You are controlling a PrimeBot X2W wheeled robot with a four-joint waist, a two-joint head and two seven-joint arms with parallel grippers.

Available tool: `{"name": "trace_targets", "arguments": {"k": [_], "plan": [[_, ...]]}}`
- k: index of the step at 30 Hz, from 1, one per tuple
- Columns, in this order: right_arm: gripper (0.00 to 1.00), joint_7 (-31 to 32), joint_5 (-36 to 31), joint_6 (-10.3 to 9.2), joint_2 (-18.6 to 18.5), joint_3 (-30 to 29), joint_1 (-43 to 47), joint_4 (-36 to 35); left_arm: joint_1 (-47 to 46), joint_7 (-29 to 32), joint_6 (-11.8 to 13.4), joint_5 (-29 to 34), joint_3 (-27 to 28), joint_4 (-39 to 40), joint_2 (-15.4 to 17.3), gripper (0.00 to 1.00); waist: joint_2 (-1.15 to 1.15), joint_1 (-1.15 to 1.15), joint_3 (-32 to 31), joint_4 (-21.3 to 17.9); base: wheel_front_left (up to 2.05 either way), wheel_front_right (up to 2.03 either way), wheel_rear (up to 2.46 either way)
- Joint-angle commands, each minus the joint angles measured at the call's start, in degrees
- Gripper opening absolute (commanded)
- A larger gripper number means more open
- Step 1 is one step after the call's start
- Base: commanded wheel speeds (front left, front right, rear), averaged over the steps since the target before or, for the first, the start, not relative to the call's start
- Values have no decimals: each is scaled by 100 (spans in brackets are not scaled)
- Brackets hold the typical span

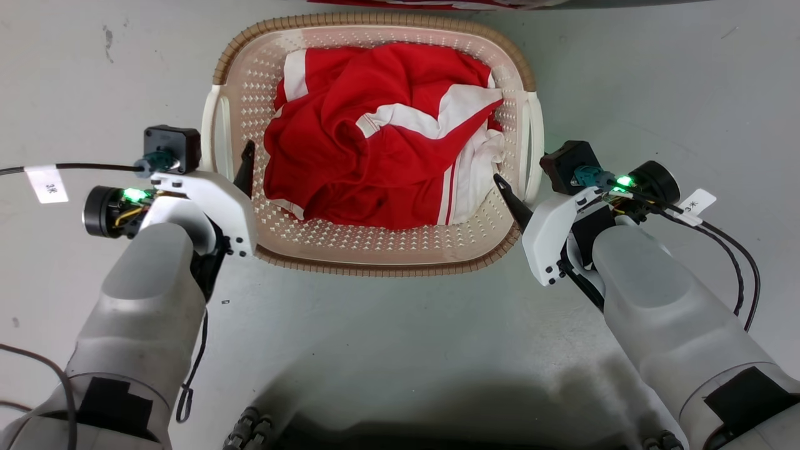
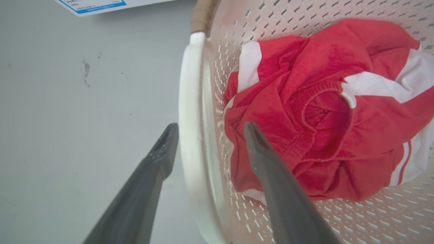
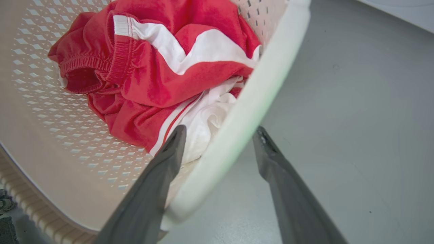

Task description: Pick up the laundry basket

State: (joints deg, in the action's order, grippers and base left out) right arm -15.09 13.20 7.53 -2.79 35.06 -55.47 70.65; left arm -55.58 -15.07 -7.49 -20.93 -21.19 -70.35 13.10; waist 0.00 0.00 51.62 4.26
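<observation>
The cream perforated plastic laundry basket point(image 1: 250, 94) with its brown woven-look rim is sitting on the grey floor point(image 1: 400, 325) between both arms, a crumpled red-and-white garment point(image 1: 375, 131) hiding most of its bottom. The left gripper point(image 2: 210, 126) and right gripper point(image 3: 220, 129) are each straddling a white side handle point(image 2: 190, 101), fingers point(image 2: 271, 176) spread, one inside and one outside; whether they are touching it is unclear.

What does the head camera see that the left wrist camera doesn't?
Head camera extras: the whole basket from above, its right handle and the right claw beside it. Left wrist camera extras: a blue-edged white sheet, and a close look at the left claw straddling the left handle. Both: the basket, the red-and-white clothes inside it, and the grey floor.
</observation>
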Motion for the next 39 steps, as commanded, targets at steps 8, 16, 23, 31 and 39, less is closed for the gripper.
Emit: {"name": "trace_targets", "arguments": {"k": [8,16,23,31,39], "plan": [[0,21,93,12,-18,149,-110,46,-118,45,11,-158,-324,-147,-88,0,0,0,9,27,0,0,0],[0,56,164,25,-7,230,-50,120,-25,16,10,-352,-507,-211,-137,0,0,0,-192,42,0,0,0],[0,192,303,26,4,383,126,108,128,84,10,-541,-668,-256,-229,0,0,0,-612,9,0,0,0],[0,475,633,28,9,663,466,-11,366,342,10,-768,-898,-276,-180,0,0,0,-1333,-170,0,0,0],[0,804,973,28,8,912,853,43,693,563,10,-1044,-1099,-282,-230,0,0,0,-2134,-325,0,0,0]]}}
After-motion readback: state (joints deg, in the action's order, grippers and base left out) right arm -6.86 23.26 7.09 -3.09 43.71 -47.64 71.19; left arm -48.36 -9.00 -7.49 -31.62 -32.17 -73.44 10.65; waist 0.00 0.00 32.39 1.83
